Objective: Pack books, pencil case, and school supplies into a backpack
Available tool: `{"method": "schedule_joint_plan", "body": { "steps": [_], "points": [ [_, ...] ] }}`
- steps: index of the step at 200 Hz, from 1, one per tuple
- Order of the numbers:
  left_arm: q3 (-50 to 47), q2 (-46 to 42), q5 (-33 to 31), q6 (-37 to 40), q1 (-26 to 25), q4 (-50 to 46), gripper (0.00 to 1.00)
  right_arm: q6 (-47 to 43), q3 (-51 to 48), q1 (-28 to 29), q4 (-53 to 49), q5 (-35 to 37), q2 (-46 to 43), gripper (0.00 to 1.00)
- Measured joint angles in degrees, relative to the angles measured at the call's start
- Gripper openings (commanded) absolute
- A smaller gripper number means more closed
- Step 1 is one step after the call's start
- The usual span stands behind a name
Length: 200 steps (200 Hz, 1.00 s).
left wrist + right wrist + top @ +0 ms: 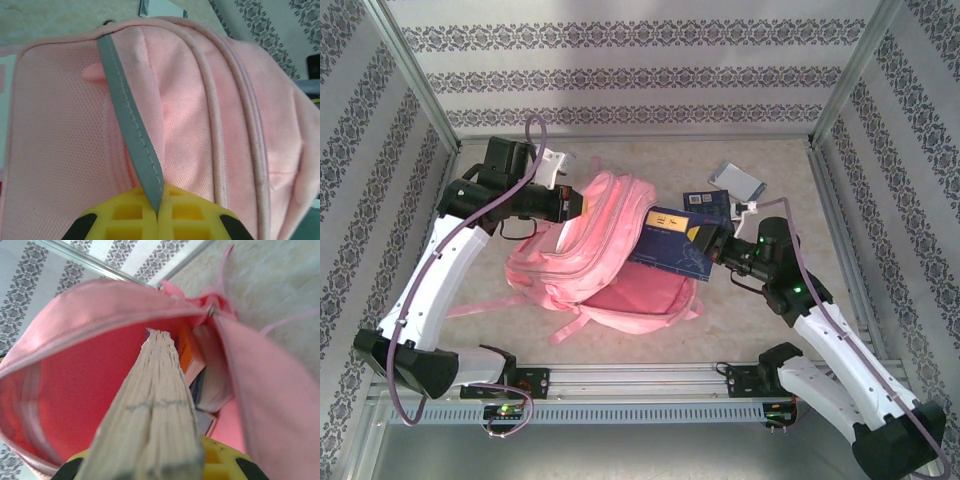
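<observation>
Backpack [605, 250] lies mid-bench [660, 165], mouth turned toward my right arm. My left jaws are pinched tight on its grey strap [131, 135] — I reckon that's to keep the mouth propped open. My right jaws are clamped on a navy book [670, 245] — its far end is inside the opening, beside other books [200, 375].

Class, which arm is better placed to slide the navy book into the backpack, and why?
Right: the right gripper grips the navy book, its pages pointing into the open backpack; the left gripper is shut on the grey strap.
</observation>
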Motion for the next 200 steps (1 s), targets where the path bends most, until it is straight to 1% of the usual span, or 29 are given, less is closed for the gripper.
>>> {"method": "schedule_joint_plan", "body": {
  "steps": [35,65,85,119,142,174,188,194,200],
  "points": [
    [0.0,0.0,1.4,-2.4,0.8,2.7,0.0,4.6,0.0,4.7,2.6,0.0,4.0,0.0],
    [0.0,0.1,2.3,-4.1,1.0,3.9,0.0,5.8,0.0,8.0,4.3,1.8,5.7,0.0],
    [0.0,0.1,3.1,-4.7,1.1,4.5,0.0,5.9,0.9,9.9,5.3,3.3,8.8,0.0],
    [0.0,0.1,5.3,-6.3,1.8,5.7,0.0,4.1,6.6,15.2,6.6,6.7,17.8,0.0],
    [-0.1,0.6,7.5,-7.9,2.5,7.4,0.0,2.1,11.7,19.3,8.2,9.0,25.6,0.0],
    [-0.1,2.1,11.0,-10.5,3.7,10.8,0.0,-0.2,18.6,23.3,8.8,13.1,36.8,0.0],
    [-0.1,3.2,12.6,-12.0,4.0,13.0,0.0,-0.6,21.6,24.9,8.3,15.8,41.3,0.05],
    [-0.1,3.7,13.1,-12.8,4.0,14.1,0.0,-0.7,22.9,25.5,8.1,16.8,43.1,0.1],
    [-0.1,4.3,13.6,-13.4,4.0,15.0,0.0,-0.7,24.5,26.2,7.9,17.9,44.9,0.18]
  ]
}}
